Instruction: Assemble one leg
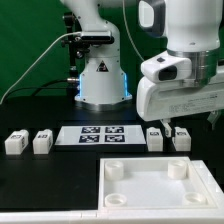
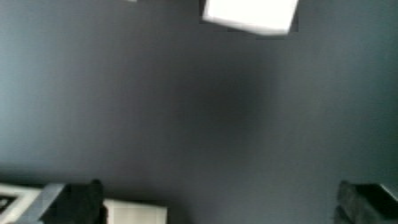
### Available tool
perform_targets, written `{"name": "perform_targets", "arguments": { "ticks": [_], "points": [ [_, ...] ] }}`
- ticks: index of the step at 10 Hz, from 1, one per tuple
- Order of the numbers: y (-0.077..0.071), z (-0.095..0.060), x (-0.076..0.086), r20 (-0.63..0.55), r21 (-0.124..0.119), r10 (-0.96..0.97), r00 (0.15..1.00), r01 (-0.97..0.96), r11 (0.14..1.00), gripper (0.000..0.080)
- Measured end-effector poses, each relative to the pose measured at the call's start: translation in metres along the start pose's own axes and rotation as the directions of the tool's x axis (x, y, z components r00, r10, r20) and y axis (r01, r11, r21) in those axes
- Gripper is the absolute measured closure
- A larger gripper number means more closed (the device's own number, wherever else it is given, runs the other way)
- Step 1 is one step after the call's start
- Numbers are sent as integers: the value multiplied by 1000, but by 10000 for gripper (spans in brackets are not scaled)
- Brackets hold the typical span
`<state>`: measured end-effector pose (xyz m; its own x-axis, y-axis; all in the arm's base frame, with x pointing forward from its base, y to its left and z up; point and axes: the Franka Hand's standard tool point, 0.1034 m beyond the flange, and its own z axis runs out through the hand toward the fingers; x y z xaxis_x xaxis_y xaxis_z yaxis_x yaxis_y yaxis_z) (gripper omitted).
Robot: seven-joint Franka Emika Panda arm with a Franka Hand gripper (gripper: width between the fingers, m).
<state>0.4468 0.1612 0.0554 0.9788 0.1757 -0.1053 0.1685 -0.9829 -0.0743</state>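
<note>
Under the tool (image 1: 171,127), which hangs low over the table (image 1: 40,175), two white blocks stand side by side: the leg (image 1: 182,138) and a second leg (image 1: 156,138). Neither is touched. The wrist view shows the fingers (image 2: 80,200) spread wide with nothing clamped, so the tool is released.

A white corner (image 2: 134,212) peeks into the gap just beside one finger, not midway between the two. It is most likely the leg, though I cannot tell for certain which block it is. Another white block (image 2: 249,14) lies well ahead of the tool.

Far to the tool's side sit two spare legs (image 1: 28,142). The marker board (image 1: 100,134) lies between them and the tool, and the panel (image 1: 150,185) lies apart with its corner sockets bare.

This looks like the approach to the first pick, with nothing yet lifted or fitted. The next move probably calls for a small sideways correction to centre the leg between the fingers. After that comes a straight descent and a square closing on two flat faces, keeping clear of the second leg.
</note>
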Motion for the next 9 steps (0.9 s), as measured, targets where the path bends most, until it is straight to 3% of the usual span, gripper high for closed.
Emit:
{"name": "perform_targets", "arguments": {
  "ticks": [2, 4, 6, 7, 9],
  "points": [
    [-5, -2, -13, 207, -12, 65, 976, -64, 998, 150],
    [-7, -6, -7, 408, -25, 84, 909, -81, 996, 150],
    [-5, -5, -15, 575, -32, 78, 814, -73, 997, 150],
    [-5, -3, -14, 649, -32, 74, 757, -70, 997, 150],
    [-5, 2, -12, 688, -29, 71, 722, -70, 997, 150]
  ]
}}
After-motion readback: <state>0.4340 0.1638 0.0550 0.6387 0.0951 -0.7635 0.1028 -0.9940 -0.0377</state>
